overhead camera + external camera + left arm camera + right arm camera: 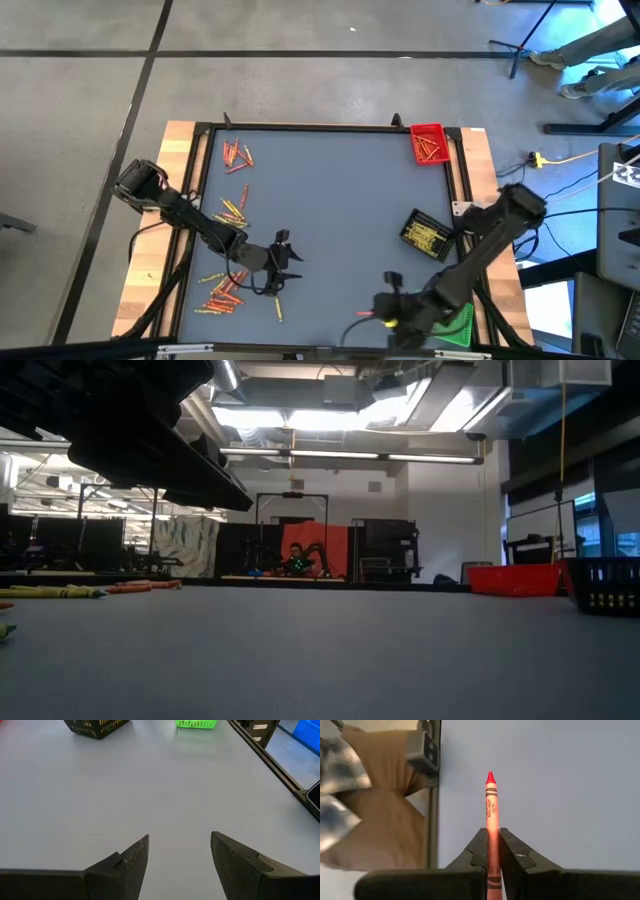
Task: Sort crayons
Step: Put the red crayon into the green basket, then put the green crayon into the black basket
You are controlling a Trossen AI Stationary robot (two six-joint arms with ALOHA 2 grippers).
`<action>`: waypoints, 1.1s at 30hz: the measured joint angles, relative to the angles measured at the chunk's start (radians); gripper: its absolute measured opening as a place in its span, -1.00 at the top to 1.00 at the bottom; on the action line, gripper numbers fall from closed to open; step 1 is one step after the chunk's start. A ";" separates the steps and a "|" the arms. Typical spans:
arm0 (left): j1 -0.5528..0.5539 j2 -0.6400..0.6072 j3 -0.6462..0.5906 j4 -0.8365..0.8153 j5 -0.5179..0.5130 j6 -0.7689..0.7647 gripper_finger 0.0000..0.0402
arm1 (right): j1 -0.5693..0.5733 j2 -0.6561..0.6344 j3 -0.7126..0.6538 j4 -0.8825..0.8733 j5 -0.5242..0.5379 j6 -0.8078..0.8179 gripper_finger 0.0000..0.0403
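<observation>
The mat (330, 190) is bare from its middle toward the red tray (428, 143), giving open passage. Obstacles: loose crayons (232, 210) along the mat's left side; black tray (424, 234) and green tray (457, 325) on its right side.

I see ceiling lights (330, 415) glaring in low view; arm (120, 420) beneath them silhouetted, table (320, 650) dim.

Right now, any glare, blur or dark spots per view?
Low view: ceiling lights blow out, arm overhead silhouetted. Right wrist view: red crayon sharp in the right gripper, table edge beyond blurred. High view: even light. Left wrist view: even, soft.
</observation>
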 joint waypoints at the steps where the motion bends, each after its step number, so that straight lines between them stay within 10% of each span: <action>1: 0.000 0.000 0.000 0.000 0.000 0.000 0.02 | 0.019 -0.021 0.000 -0.032 0.002 0.049 0.89; 18: 0.000 0.000 0.000 0.000 0.000 0.000 0.02 | 0.438 -0.072 0.001 -0.485 0.008 1.058 0.88; 26: 0.001 0.000 0.000 0.000 -0.001 0.000 0.02 | 0.490 -0.043 0.000 -0.564 -0.040 1.262 0.82; 33: 0.001 0.000 0.000 0.000 -0.001 0.003 0.02 | 0.461 -0.020 0.000 -0.562 -0.050 1.252 0.32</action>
